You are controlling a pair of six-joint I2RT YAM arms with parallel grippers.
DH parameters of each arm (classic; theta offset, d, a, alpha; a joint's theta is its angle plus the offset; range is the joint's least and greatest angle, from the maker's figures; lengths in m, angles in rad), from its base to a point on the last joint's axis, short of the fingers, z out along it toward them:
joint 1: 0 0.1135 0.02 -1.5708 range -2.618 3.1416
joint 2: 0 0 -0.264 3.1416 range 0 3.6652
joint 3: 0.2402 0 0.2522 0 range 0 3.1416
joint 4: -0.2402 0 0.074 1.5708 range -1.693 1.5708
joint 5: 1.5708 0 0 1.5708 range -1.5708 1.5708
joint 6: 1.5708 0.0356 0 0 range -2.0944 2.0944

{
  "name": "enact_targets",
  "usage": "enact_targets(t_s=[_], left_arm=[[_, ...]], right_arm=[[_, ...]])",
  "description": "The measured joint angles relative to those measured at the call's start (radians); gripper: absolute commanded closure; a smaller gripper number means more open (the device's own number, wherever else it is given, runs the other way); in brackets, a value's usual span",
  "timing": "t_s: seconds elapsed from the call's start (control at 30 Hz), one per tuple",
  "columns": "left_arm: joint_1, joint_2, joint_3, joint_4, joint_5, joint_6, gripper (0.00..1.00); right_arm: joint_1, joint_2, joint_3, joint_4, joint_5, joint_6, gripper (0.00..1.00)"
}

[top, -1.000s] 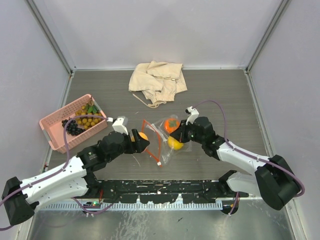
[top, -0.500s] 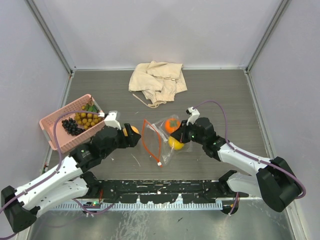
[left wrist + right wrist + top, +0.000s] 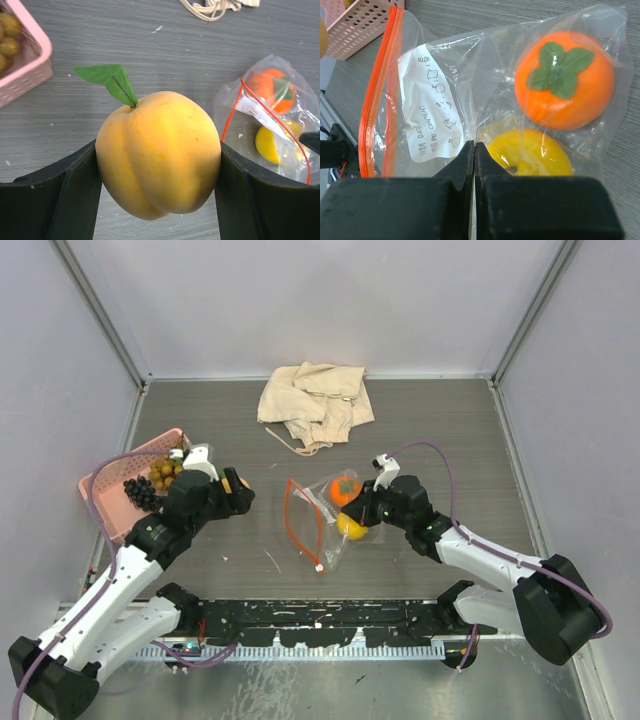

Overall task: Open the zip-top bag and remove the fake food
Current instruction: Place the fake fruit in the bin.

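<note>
Holds a peach (image 3: 159,155) in the left gripper (image 3: 235,492), jaws wide around it, near the worktop's left edge beside the pink basket (image 3: 39,45): could slip off smooth round sides and land outside the rim. Pinches the zip-top bag (image 3: 435,110) mid-worktop with the right gripper (image 3: 474,150), clamped tight on film alone; may slide free, collapsing the mouth over persimmon (image 3: 563,80) and yellow apple inside.
</note>
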Motion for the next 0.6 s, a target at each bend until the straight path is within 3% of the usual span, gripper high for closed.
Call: enact_targets(t_s=[0.6], left_arm=[[0.387,0.075,0.090,-0.089,0.175,0.097,0.82]], right_arm=[[-0.003,-0.020,-0.031,0.008,0.000,-0.020,0.97]])
